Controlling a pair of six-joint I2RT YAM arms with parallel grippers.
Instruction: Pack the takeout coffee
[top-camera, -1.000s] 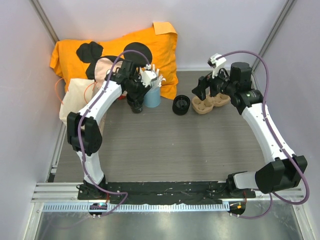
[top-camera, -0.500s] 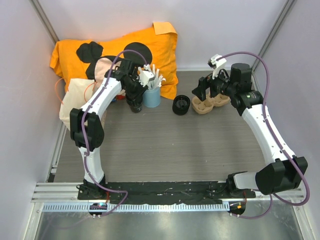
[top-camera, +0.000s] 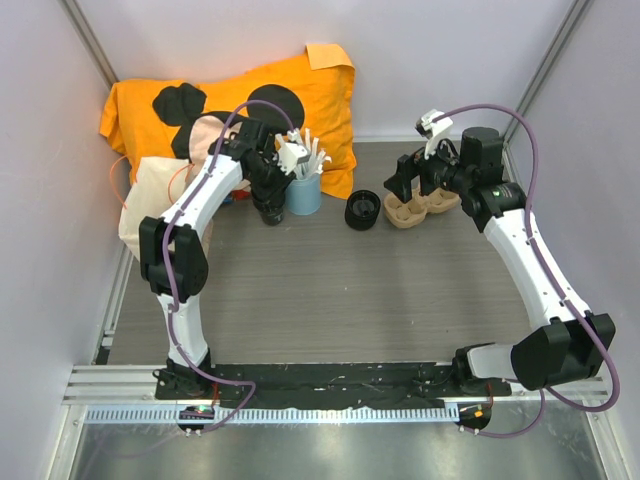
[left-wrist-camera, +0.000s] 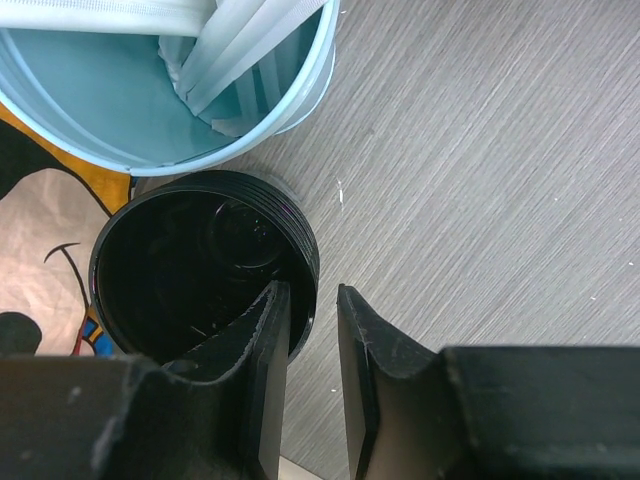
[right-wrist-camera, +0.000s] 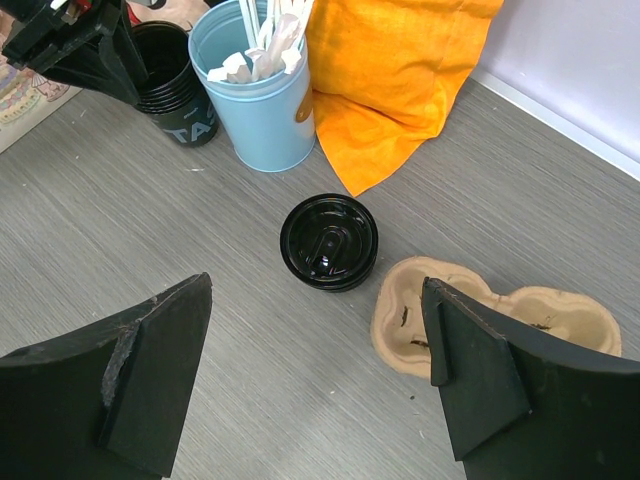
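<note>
Left gripper has shifted slightly at the takeout coffee, fingers astride its rim, narrow, not yet pinching; right gripper spread wide, holding nothing.

Item counts, for your tally:
- Dark takeout coffee cups, open and nested: 1 stack.
- Squat black round lids: 1 stack.
- Light-blue cup: 1. White sticks in it: several, you won't get an exact no. from these views.
- Tan moulded-pulp carrier: 1, w/ 2 wells.
- Orange cloth bag w/ black mouse-head print: 1.
- Cream fabric item: 1.
- White-and-black arms: 2, i.e. left arm, right arm.
- Two-finger grippers: 1 per arm, so 2: left gripper, right gripper.
- Grey wood-grain table: 1.
</note>
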